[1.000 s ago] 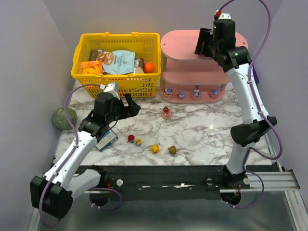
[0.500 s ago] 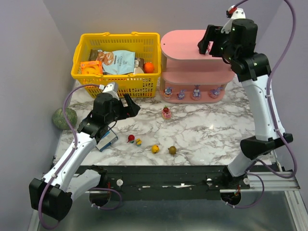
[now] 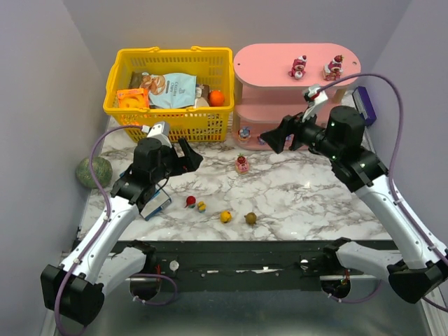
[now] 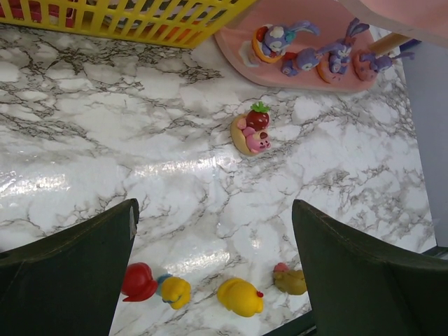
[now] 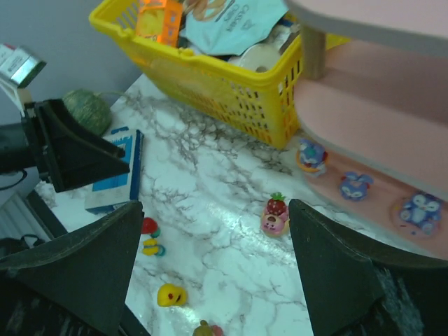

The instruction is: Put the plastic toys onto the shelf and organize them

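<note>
We see the left gripper and right gripper both gaping, empty. A strawberry-topped toy lies between them, at 7 o'clock from the shelf

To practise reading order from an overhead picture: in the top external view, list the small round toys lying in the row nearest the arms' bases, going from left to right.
red toy → small yellow toy → larger yellow toy → olive toy
</note>
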### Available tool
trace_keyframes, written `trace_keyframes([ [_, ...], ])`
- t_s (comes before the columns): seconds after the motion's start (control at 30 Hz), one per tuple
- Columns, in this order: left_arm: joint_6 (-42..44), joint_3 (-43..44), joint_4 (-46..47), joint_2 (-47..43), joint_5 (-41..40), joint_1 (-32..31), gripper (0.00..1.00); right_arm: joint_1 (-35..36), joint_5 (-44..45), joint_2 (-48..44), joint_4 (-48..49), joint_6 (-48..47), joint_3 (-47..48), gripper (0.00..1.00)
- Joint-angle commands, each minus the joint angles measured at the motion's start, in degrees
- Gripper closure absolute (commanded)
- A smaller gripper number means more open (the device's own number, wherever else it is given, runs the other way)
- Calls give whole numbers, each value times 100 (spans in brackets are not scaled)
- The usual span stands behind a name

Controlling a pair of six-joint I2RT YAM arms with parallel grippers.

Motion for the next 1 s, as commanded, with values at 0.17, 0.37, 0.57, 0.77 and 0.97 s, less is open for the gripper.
trace_keyframes([
  [0.17,-33,-47,95,51,132,30,1,834,672,592,822,409,-1262,10],
  [0.37,-6,32,42,86,88,38,1,1423,1455,1542,1524,717,-1649,14],
  [0.57,-24,85,33,43,149,38,1,1617,2133,2430,2436,1261,-2010,20],
  [0.77,55,15,227,-28,325,38,1,1626,2713,3080,2545,1552,-1896,24],
  [0.97,160,50,236,34,352,38,1,1626,2898,3652,2510,1657,-1694,26],
])
